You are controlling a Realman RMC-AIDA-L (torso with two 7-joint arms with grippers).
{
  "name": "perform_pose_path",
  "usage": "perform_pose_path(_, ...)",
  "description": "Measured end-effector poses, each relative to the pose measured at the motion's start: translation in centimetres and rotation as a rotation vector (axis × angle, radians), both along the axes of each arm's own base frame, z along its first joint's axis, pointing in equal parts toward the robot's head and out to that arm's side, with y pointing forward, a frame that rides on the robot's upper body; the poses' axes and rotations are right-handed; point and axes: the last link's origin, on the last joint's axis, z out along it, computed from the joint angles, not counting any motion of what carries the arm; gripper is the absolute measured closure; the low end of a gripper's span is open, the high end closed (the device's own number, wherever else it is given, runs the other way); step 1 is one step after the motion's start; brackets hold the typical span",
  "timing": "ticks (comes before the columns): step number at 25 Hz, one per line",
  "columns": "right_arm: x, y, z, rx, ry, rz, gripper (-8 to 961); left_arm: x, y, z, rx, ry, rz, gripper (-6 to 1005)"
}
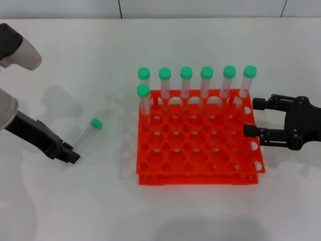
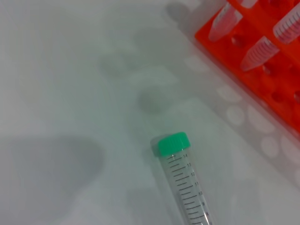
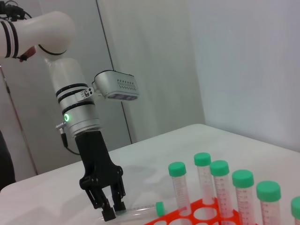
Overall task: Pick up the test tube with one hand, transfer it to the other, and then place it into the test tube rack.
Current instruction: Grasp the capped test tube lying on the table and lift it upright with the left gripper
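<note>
The left gripper [image 1: 71,152], fingers parted around the base of the test tube [image 1: 86,135] lying flat before it (cap pointing away, rack [image 1: 196,174] beyond), holds nothing yet and should close squarely before lifting toward the open, waiting right gripper [image 1: 254,117].

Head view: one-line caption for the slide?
Left gripper closes on the lying test tube while right gripper waits open beside the rack.
</note>
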Motion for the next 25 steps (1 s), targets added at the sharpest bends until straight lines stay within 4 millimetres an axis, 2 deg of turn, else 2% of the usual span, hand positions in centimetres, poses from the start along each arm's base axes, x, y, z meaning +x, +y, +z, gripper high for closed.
perform_pose_path(2, 0.01, 0.0, 0.01, 0.0, 0.0, 0.0, 198, 0.03, 0.03, -0.02, 0.001, 0.0, -0.001, 639)
perform_pose_path(14, 0.01, 0.12, 0.35, 0.012, 0.0, 0.001, 199, 0.04, 0.11, -0.06, 0.006, 0.0, 0.0, 668)
perform_pose_path(22, -0.04, 0.16, 0.43, 0.015, 0.0, 0.004, 198, 0.0, 0.15, -0.08, 0.009, 0.001, 0.0, 759)
perform_pose_path(25, -0.05, 0.16, 0.43, 0.015, 0.0, 0.004, 198, -0.08, 0.12, -0.08, 0.011, 0.002, 0.001, 760)
